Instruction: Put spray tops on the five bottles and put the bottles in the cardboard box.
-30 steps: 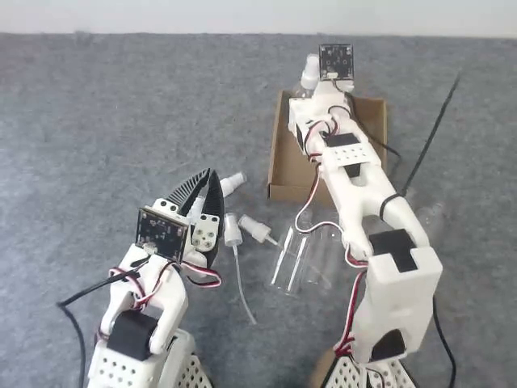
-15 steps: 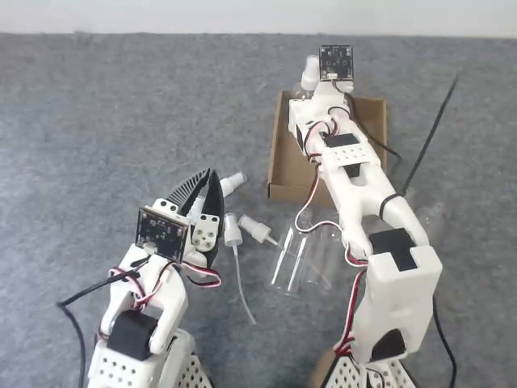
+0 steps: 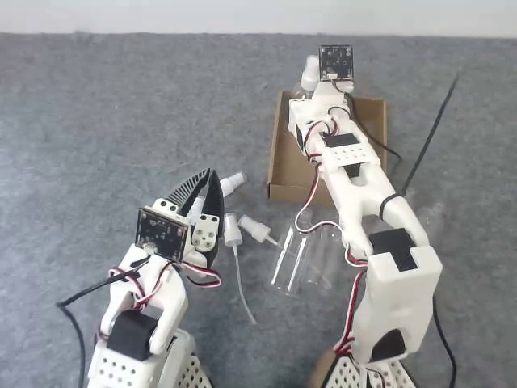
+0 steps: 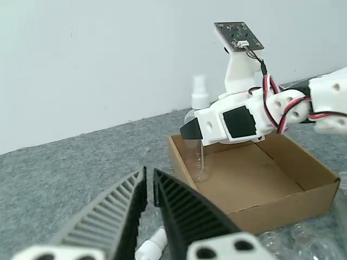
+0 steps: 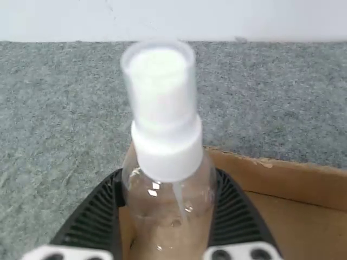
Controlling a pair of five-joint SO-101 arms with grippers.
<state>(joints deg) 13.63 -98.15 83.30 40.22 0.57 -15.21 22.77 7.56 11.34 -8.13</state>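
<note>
Right gripper (image 5: 169, 187): pinching the clear bottle (image 5: 165, 214) by its body, one jaw on each side.
Bottle place: over the far-left corner of the cardboard box (image 3: 284, 192); whether its base touches the box floor, cannot tell.
Bottle axis: vertical, white spray top up.
Left gripper (image 4: 150, 184): near left, jaws almost pressed together, holding nothing.
Done, by my reading: one bottle capped and at the box, not let go.
Left: loose spray tops (image 3: 232, 230) and uncapped bottles (image 3: 307, 259) lie between the arms, so most of the job remains.
</note>
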